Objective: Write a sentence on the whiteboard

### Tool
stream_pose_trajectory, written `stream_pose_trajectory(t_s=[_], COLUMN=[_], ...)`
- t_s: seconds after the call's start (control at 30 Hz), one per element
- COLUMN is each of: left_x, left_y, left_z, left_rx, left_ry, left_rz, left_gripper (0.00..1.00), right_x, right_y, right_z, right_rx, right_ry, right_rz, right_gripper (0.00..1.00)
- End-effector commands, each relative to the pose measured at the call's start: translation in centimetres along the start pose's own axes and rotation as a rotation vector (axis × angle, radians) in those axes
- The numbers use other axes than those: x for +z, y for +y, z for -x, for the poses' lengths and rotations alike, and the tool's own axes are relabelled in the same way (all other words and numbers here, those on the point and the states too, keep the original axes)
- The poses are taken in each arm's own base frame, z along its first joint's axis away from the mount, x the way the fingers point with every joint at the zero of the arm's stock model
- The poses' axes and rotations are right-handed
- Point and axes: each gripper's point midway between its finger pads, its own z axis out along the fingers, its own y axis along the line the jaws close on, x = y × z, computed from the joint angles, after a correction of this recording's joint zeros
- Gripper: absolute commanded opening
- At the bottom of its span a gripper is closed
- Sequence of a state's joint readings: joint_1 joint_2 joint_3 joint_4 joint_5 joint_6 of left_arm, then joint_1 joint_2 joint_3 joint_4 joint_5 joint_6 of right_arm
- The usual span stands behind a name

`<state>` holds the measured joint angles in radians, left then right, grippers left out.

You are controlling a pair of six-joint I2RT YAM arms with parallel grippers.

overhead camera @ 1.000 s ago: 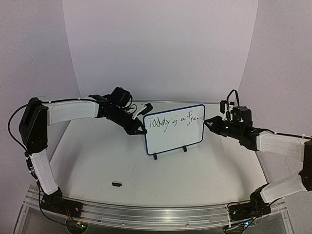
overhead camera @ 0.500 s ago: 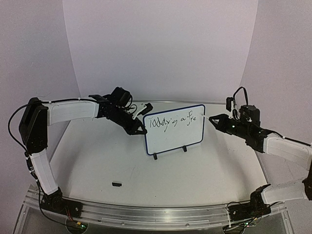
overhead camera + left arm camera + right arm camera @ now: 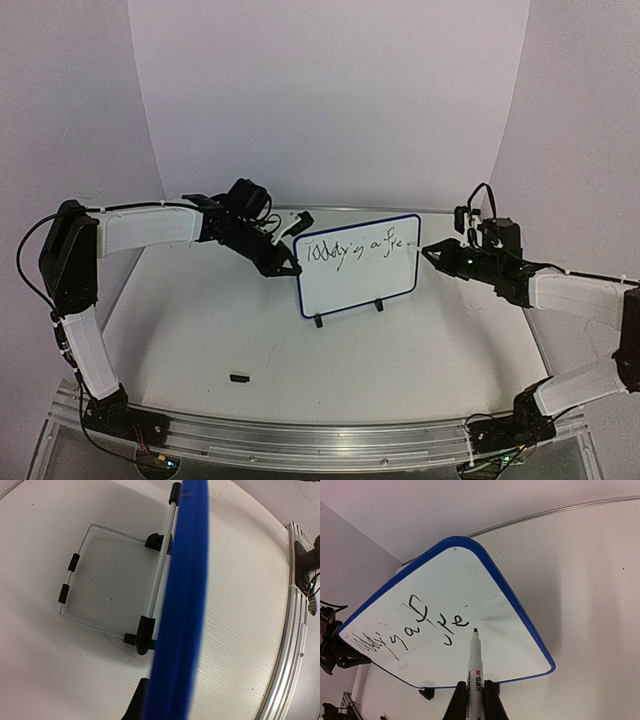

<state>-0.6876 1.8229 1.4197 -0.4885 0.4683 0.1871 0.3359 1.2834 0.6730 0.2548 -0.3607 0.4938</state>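
Left tool (image 3: 288, 266) clenched on edge of whiteboard (image 3: 356, 288); right tool (image 3: 429, 250) grasping marker (image 3: 474, 662), tip beside the sentence (image 3: 356, 251)

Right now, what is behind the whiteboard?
A thin wire stand with black sleeves rests on the table behind the whiteboard. From the top camera the whiteboard hides it; only two black feet show.

The whiteboard (image 3: 350, 285) shows a white face inside a dark-blue rim, with the sentence (image 3: 355, 250) in thin black script. The black right gripper (image 3: 475, 700) holds a white marker (image 3: 475, 672) with black tip and red-and-black print. Near the left gripper (image 3: 283, 266), the silver wire stand (image 3: 73, 562) carries black sleeves. The table (image 3: 420, 350) is plain white.
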Motion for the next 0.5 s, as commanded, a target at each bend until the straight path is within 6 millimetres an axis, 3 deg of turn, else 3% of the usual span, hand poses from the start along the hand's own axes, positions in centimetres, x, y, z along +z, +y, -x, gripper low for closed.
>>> stream_pose_trajectory(t_s=[0.0, 0.47], left_x=[-0.14, -0.18], left_y=[0.67, 0.64], left_z=[0.36, 0.43], left_rx=[0.030, 0.031], left_ry=[0.010, 0.009], left_rz=[0.041, 0.040], left_gripper=[0.00, 0.00], right_x=[0.03, 0.91], right_y=[1.66, 1.71], right_z=[3.78, 3.87], right_rx=[-0.034, -0.033], right_ry=[-0.106, -0.093], right_rz=[0.042, 0.052], right_gripper=[0.00, 0.00])
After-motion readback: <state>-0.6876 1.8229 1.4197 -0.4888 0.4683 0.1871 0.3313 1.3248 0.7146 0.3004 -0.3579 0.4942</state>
